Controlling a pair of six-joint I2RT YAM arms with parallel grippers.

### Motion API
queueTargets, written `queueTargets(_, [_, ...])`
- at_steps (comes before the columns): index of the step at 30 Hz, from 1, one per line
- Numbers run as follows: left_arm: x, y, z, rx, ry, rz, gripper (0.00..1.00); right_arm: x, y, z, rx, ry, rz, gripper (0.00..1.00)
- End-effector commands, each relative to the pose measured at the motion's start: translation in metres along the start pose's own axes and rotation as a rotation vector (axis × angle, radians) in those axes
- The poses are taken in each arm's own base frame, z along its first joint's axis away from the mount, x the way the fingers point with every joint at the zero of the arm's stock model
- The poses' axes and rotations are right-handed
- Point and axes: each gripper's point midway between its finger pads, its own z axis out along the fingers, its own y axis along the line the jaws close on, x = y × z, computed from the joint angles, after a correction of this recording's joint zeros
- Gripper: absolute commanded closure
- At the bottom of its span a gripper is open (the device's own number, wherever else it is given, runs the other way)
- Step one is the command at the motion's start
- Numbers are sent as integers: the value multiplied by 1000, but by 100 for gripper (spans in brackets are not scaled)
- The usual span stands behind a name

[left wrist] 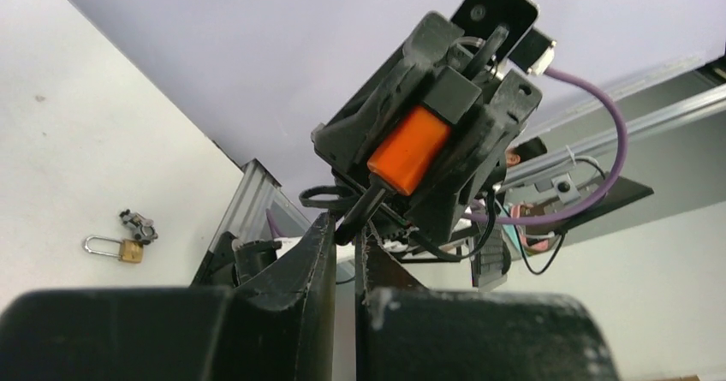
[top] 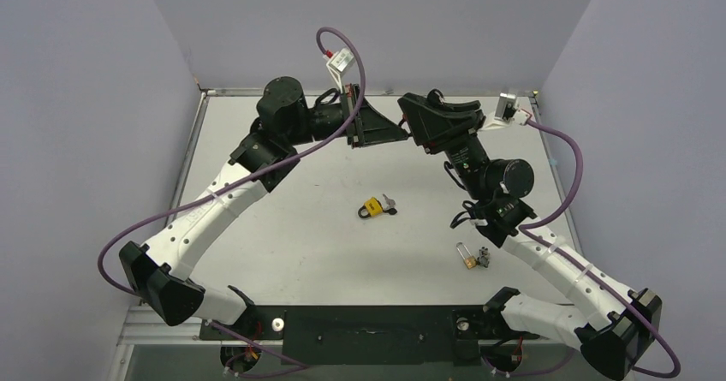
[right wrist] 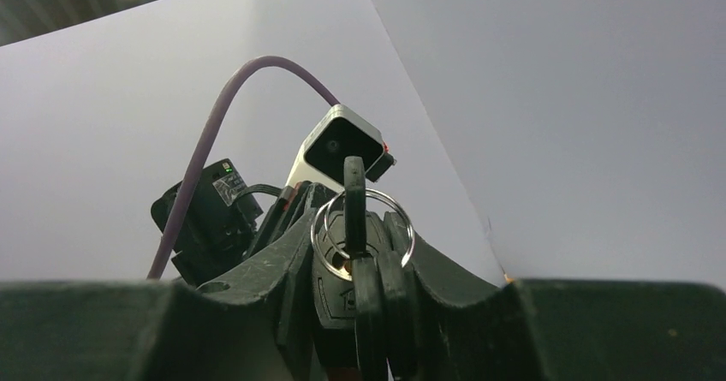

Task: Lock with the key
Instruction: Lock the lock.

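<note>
My left claw [left wrist: 347, 227] and right claw [top: 411, 122] meet raised above the 12 o'clock end of the white tabletop [top: 291, 227], tip to tip. The right claw is closed part-way on an orange, rounded block-shaped lock [left wrist: 409, 151], which sits clamped between its black fingers. From the lower end of that lock its black shackle [left wrist: 366, 205] runs down into my left claw, whose tips are pinched almost together on it. A dark loop hangs from my right arm at the shackle's 9 o'clock in the left wrist view. In my right wrist view a bunch of black-headed keys on a silver split ring [right wrist: 360, 235] stands between my fingers, with one key head upright at the ring's 12 o'clock. Behind it is the white camera housing [right wrist: 342, 145] of my other wrist. A small white label [right wrist: 227, 188] on the black part at 9 o'clock of the ring is too small to read. Down on the tabletop a yellow padlock [top: 371, 207] lies near the middle with a small key [top: 389, 203] at its 3 o'clock. I cannot tell whether that key is inserted. At 4 o'clock from it, well apart, lies a small brass padlock with a silver shackle [top: 467, 258]. A little cluster of keys [top: 485, 258] sits just beside that one at 3 o'clock. A purple cable [top: 342, 43] arches over my left wrist.
</note>
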Motion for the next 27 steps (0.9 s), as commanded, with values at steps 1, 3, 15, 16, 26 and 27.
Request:
queueTargets(1, [-89, -180, -67, 477, -516, 328, 100, 174, -35, -72, 70, 616, 136, 100])
queueTargets(3, [-90, -181, -65, 489, -514, 326, 100, 174, -34, -70, 66, 614, 136, 100])
queueTargets(15, [-61, -139, -51, 393, -385, 354, 100, 126, -36, -49, 65, 502, 149, 100])
queueTargets(16, [-59, -135, -52, 371, -381, 351, 100, 120, -33, -47, 45, 487, 154, 100])
queueTargets(26, [-40, -49, -52, -30, -184, 494, 98, 98, -23, -50, -48, 493, 129, 100])
queueTargets(27, [-36, -43, -53, -46, -148, 505, 89, 97, -16, -53, -78, 510, 130, 100])
